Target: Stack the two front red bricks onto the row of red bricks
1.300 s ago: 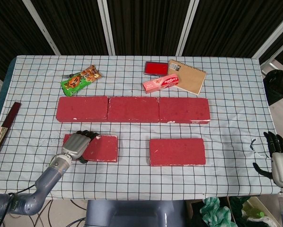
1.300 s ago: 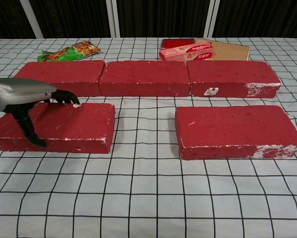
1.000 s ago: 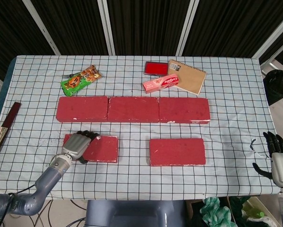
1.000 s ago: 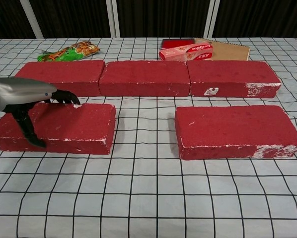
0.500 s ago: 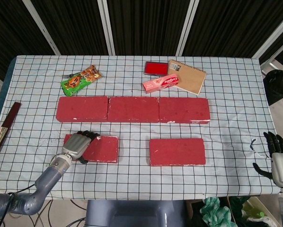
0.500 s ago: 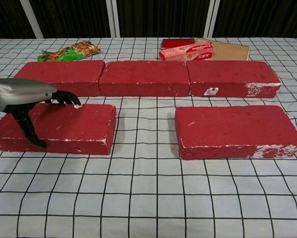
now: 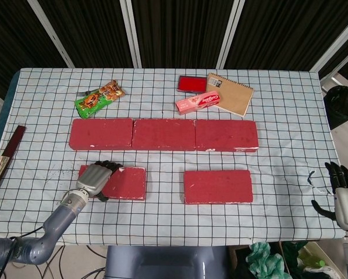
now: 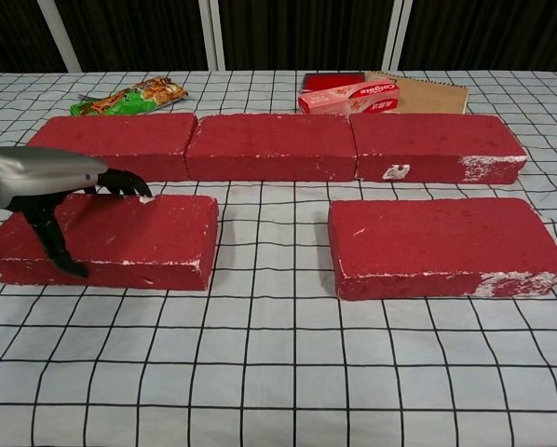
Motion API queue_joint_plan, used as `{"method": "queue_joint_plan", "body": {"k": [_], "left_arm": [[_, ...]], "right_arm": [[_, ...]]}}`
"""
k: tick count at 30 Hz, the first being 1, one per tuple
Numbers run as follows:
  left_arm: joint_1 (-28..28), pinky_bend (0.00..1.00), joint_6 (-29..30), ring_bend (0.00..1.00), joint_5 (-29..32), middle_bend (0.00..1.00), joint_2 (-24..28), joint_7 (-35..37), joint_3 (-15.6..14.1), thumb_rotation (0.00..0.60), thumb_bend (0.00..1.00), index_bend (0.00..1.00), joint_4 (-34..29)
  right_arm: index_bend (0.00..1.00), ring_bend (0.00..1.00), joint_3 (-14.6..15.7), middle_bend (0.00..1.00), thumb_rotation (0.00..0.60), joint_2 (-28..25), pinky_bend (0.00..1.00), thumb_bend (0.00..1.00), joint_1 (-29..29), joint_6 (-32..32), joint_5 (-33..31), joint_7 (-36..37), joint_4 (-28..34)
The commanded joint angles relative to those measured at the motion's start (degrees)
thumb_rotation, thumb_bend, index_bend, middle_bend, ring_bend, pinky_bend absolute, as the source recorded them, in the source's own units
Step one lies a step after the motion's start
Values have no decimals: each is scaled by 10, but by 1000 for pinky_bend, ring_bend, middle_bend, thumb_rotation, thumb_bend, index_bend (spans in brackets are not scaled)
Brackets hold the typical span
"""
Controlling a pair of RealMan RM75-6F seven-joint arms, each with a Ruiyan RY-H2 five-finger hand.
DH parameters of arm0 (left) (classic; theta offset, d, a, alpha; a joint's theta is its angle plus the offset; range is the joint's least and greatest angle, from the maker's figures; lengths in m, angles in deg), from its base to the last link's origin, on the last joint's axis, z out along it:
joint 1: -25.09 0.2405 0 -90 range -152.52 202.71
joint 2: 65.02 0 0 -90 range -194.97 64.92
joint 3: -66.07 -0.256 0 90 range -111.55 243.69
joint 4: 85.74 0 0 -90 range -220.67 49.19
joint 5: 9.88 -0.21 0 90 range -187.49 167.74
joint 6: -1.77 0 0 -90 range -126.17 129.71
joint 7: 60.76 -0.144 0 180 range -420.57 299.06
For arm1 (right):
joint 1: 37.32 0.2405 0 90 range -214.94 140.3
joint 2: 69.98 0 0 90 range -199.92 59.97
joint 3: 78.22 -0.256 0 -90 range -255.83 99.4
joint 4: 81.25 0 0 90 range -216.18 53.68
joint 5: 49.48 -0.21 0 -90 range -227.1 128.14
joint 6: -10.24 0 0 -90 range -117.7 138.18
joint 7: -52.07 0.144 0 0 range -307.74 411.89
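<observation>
1. Left robot hand [image 8: 50, 191] clamped over the front left brick [image 8: 120, 237], near the desk's [image 7: 162, 215] front-left corner.
2. Right robot hand [image 7: 343, 195] held nothing, fingers apart, off the front-right corner.
3. Front right brick [image 7: 217, 186] untouched.
4. Row of red bricks [image 7: 164, 134] mid-desk behind.

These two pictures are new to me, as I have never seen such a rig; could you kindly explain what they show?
Both come from the robot's own cameras: the head view looks down, the chest view looks across a checked table. The robot has two arms with fingered hands. Its left hand grips the front left brick, thumb at the near face, fingers over the far edge. The right hand hangs open off the table's corner. The front right brick lies untouched before the row of red bricks. Behind are a snack packet, toothpaste box and notebook.
</observation>
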State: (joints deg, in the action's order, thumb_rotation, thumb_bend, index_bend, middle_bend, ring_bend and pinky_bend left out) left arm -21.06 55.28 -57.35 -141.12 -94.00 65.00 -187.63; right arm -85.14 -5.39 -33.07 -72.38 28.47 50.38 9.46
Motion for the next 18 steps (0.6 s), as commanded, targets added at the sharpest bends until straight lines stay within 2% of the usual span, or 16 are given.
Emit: {"method": "queue_joint_plan", "body": {"k": [1, 6, 11, 15, 18], "left_arm": [[-1, 221, 5, 121, -2, 244, 9, 0, 5, 600, 154, 216, -11], [-5, 221, 16, 120, -4, 244, 35, 3, 19, 600, 154, 217, -39], [-30, 215, -4, 120, 16, 244, 65, 5, 46, 600, 154, 223, -57], [-58, 210, -18, 120, 33, 243, 81, -3, 73, 600, 154, 227, -49], [-83, 210, -46, 121, 61, 244, 79, 4, 92, 600, 154, 225, -19]], "right_arm": [[40, 13, 0, 35, 600, 0, 140, 155, 0, 0, -1, 1, 0], [40, 13, -1, 35, 600, 1, 140, 156, 2, 7, -5, 3, -4], [40, 13, -3, 35, 600, 1, 140, 156, 3, 12, -12, 7, -9], [40, 13, -5, 35, 600, 2, 139, 155, 3, 13, -16, 8, -12], [40, 13, -7, 35, 600, 3, 140, 155, 4, 16, -22, 9, -15]]}}
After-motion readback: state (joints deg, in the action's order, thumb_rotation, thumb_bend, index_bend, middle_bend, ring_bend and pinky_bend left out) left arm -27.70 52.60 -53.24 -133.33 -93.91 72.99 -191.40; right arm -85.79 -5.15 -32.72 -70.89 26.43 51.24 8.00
